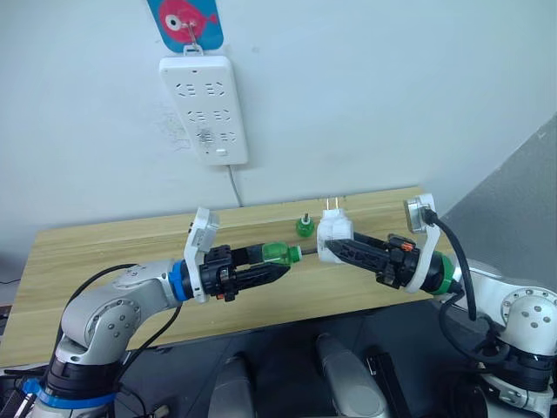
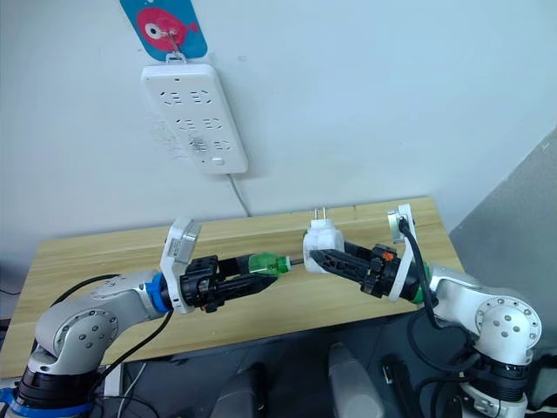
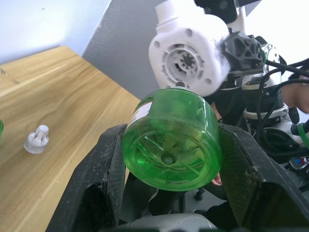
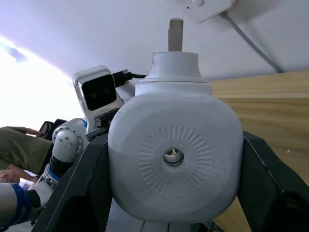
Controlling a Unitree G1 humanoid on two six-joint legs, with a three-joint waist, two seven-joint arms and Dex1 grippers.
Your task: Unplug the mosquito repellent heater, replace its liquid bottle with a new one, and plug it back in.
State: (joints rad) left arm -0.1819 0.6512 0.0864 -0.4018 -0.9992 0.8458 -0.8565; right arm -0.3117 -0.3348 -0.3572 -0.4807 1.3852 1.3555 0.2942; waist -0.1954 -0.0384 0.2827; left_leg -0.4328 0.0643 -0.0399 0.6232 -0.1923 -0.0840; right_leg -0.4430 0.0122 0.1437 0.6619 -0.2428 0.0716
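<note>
The left gripper (image 1: 277, 270) is clamped on a green bottle (image 1: 280, 254), held on its side above the desk's (image 1: 104, 252) front edge, with the wick stem pointing right, toward the heater (image 1: 333, 237). Behind the gap between the two, near the desk's back edge, a second green bottle (image 1: 304, 226) stands upright and free, well clear of both arms. A small white cap (image 3: 37, 140) lies loose on the desk.

The right gripper (image 1: 335, 248) grasps the heater, prongs up, its socket side turned left to face the bottle. In the left wrist view the socket opening sits just beyond the bottle's far end, close to in line but a little off toward the heater's lower rim.

The coming move looks like an insertion: the bottle's long axis runs left to right, nearly level, so its wick must meet the socket centre. The power strip (image 1: 204, 108) hangs on the wall above the desk's back edge, unused.
</note>
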